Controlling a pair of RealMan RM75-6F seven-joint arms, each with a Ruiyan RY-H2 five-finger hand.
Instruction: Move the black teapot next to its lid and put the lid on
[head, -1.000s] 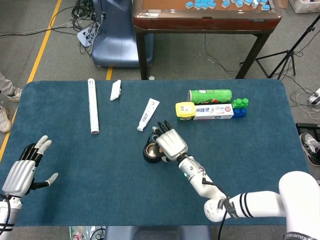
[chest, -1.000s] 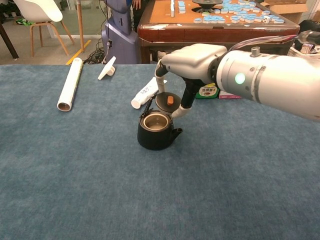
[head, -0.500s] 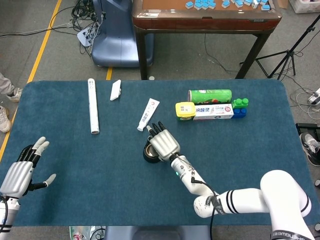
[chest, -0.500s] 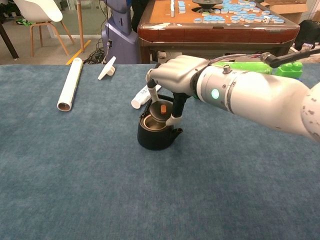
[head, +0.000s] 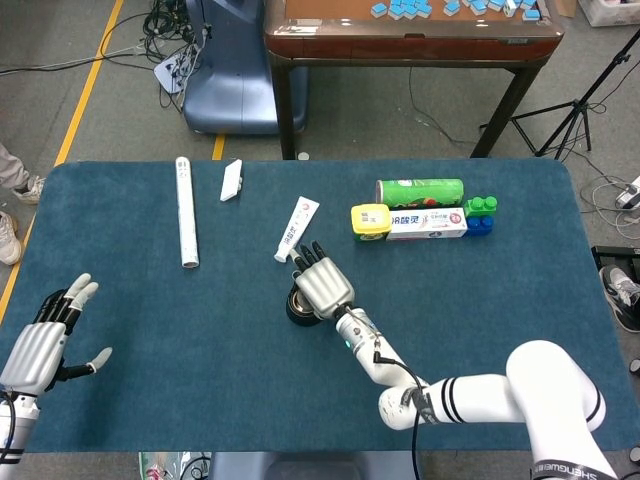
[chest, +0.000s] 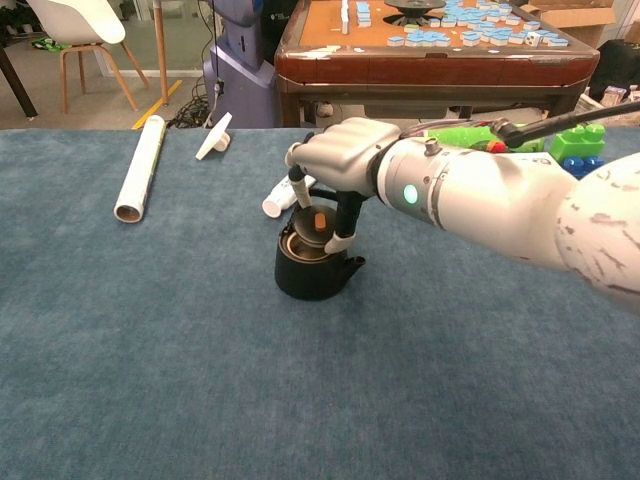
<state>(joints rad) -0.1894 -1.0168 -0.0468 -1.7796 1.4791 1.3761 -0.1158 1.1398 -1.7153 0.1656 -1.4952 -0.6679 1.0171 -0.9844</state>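
While we hover over the pot: our right hand (chest: 335, 160) pinches the lid (chest: 316, 222) just above the black teapot (chest: 313, 266)
Teapot spot: mid-table on the blue cloth (head: 150, 320), near the toothpaste tube (head: 297, 228)
Left hand (head: 45, 335): fingers spread, holding nothing, near edge
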